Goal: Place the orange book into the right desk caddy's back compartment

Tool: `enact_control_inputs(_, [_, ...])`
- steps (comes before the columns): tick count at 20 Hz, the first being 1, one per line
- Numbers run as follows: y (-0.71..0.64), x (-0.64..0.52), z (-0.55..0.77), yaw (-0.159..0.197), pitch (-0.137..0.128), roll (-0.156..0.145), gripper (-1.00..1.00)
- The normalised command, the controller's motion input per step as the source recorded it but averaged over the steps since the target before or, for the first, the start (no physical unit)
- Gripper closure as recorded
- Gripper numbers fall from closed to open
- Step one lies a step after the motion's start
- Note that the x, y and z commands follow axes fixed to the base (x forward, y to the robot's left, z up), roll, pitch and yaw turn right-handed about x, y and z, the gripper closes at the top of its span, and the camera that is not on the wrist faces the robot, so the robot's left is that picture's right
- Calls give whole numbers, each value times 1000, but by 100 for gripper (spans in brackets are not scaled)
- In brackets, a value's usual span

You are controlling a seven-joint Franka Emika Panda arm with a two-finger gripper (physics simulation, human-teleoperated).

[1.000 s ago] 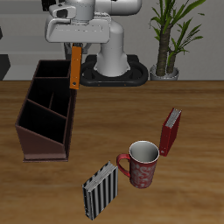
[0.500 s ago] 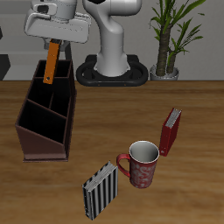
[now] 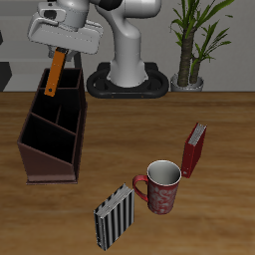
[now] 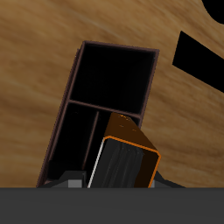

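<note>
While tilted above boxy dark wooden right desk caddy [image 3: 52, 132], thin orange book [image 3: 55, 74] clamped in hand [image 3: 60, 50].

My views are evenly lit and sharp (rendered, no glare); no shadows fall on the bench [image 3: 120, 139], compartments pitch black.

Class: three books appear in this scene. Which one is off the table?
The orange book, held in the gripper above the right desk caddy. The red book and the striped book stand on the table.
</note>
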Motion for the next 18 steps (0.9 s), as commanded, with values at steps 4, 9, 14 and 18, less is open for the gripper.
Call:
enact_control_inputs(4, [15, -29, -35, 3, -5, -6, 100])
enact_control_inputs(9, [-33, 15, -34, -33, 2, -23, 100])
enact_control_inputs(14, [-92, 52, -95, -38, 15, -22, 100])
enact_control_inputs(18, [15, 59, -148, -41, 24, -4, 100])
